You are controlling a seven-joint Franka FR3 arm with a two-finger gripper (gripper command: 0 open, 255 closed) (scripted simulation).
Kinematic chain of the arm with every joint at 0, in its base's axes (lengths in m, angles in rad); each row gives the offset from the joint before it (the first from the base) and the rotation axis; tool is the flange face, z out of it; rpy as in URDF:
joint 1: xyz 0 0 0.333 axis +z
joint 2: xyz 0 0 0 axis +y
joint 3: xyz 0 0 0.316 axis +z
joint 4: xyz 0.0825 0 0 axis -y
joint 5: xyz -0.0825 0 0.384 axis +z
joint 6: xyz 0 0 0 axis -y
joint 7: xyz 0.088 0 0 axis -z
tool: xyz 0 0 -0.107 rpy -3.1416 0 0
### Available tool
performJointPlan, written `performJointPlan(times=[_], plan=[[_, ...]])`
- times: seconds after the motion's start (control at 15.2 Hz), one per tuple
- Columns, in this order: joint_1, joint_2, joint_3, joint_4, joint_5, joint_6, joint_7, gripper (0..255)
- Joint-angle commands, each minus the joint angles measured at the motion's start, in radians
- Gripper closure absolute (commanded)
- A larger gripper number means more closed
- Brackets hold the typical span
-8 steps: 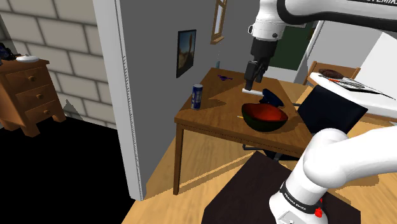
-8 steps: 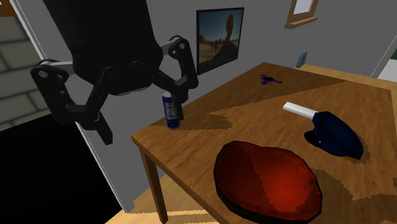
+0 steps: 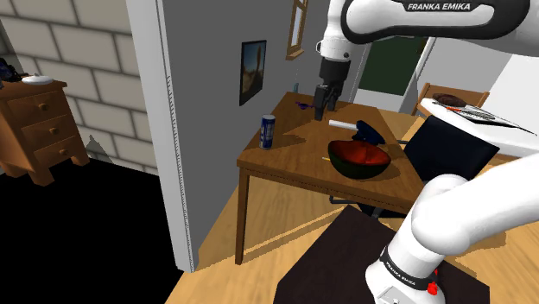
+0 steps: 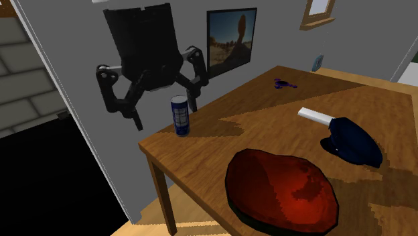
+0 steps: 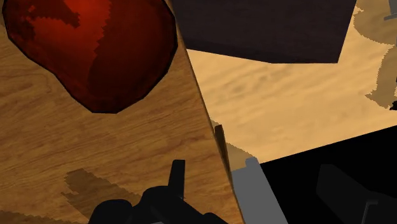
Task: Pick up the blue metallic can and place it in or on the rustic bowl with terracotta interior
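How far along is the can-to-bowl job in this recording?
Nothing is done: the can stands on the table, apart from the bowl. In hand: the open gripper hangs empty above the table. Left: grasp, lift, set it in the bowl.

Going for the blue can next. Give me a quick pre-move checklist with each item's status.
1. The gripper open: ok, spread wide, nothing held.
2. The blue can upright: ok, standing near the table corner.
3. Hand lined up over the can: not ok; in the shoulder view it hangs higher and to the can's right.
4. The bowl empty: ok, bare red interior.
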Motion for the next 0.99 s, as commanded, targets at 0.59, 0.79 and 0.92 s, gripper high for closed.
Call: performJointPlan(times=[0.59, 0.79, 0.92], plan=[[-0.005, 0.397, -0.068, 0.227, -0.011, 0.183, -0.156, 0], [-0.008, 0.511, -0.079, 0.319, -0.003, 0.209, -0.198, 0], [-0.01, 0.588, -0.084, 0.387, 0.004, 0.219, -0.225, 0]])
